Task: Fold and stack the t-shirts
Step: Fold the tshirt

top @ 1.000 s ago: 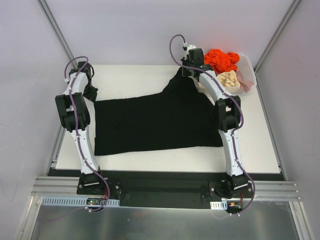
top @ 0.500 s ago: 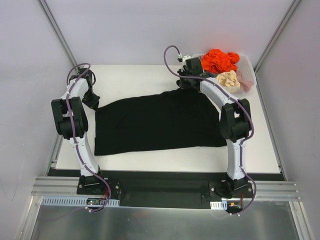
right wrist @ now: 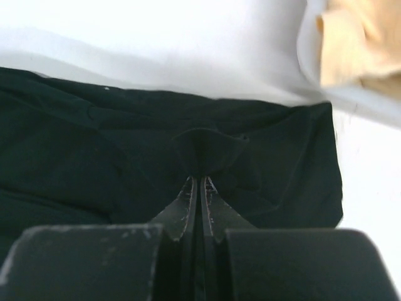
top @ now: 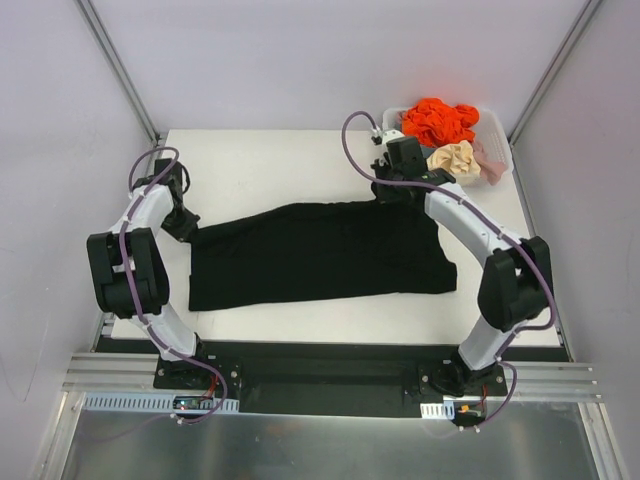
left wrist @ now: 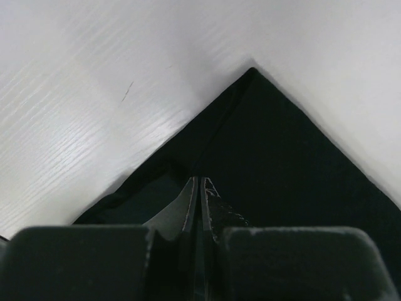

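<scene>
Top external view: your left tool (top: 184,223) and right tool (top: 397,191) stay pinched shut on the black shirt (top: 320,252), dragging its far edge nearer across the desk (top: 270,160). Looks like the first fold is underway.

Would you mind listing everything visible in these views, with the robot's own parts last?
black t-shirt: one, black, spread flat across the middle of the table
orange t-shirt: one, bright orange, crumpled in the basket
cream-beige t-shirt: one, cream, crumpled in the basket's near side
pale pink t-shirt: one, pink, at the basket's right end
basket: one, white, far right corner of the table
table: one, white
left arm: one, white and black, left side; jaws shut on the black t-shirt's far left corner
right arm: one, white and black, right side; jaws shut on the black t-shirt's far right edge
</scene>
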{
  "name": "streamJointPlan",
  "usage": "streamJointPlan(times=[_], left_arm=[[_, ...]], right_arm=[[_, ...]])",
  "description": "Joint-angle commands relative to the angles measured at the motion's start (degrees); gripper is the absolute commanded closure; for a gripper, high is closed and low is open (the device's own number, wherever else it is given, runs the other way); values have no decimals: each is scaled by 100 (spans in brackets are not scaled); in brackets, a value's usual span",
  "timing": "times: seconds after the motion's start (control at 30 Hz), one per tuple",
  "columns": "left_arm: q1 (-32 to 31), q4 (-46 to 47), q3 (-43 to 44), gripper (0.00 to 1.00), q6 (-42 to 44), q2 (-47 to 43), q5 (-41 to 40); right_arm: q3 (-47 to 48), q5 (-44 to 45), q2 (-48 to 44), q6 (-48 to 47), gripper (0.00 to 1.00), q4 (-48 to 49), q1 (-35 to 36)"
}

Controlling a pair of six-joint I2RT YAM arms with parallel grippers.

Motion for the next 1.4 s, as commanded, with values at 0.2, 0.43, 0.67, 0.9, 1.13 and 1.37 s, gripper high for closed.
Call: streamJointPlan(times=[0.2,0.43,0.67,0.9,1.13,1.37], left_arm=[[-27,232,-1021,100,-84,-981,-59],[-27,223,-1180,100,-92,-982,-121],[-18,188,-1320,100,-128,-1087,-446],[-10,39,-1409,77,-215,-1052,-569],[-9,-418,-1066,2,-391,-1534,-693],[-246,-375,-776,1,-348,-1790,98]], right_arm=[[-923,460,-1199,166,99,-387,-16],[-1345,399,-1392,289,99,-475,-16],[-1662,118,-1489,420,98,-659,-7],[-2795,-50,-2059,1238,63,-949,133],[-2718,379,-2772,1432,9,-1600,125],[-1892,-670,-2272,1282,3,-1066,-95]])
